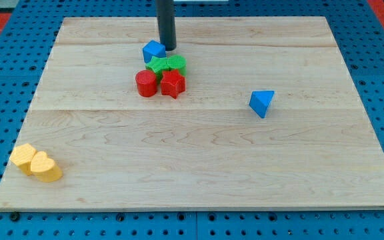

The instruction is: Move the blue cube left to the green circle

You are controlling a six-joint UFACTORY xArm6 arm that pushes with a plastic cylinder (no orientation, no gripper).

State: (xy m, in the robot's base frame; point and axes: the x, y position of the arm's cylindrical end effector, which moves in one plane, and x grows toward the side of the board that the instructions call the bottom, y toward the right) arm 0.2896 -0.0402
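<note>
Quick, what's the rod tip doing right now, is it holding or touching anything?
My tip: no gripper, holds nothing; it sits just right of the blue cube, at or near its edge, above the green blocks.

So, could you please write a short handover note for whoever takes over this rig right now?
My tip sits at the blue cube's right edge, near the view's top.
The blue cube lies up-left of the two green blocks, touching or nearly so; the right one is the circle.
Red blocks sit just below the greens.
Done: the cube has reached the cluster.
Left: settle it squarely left of the green circle.
</note>
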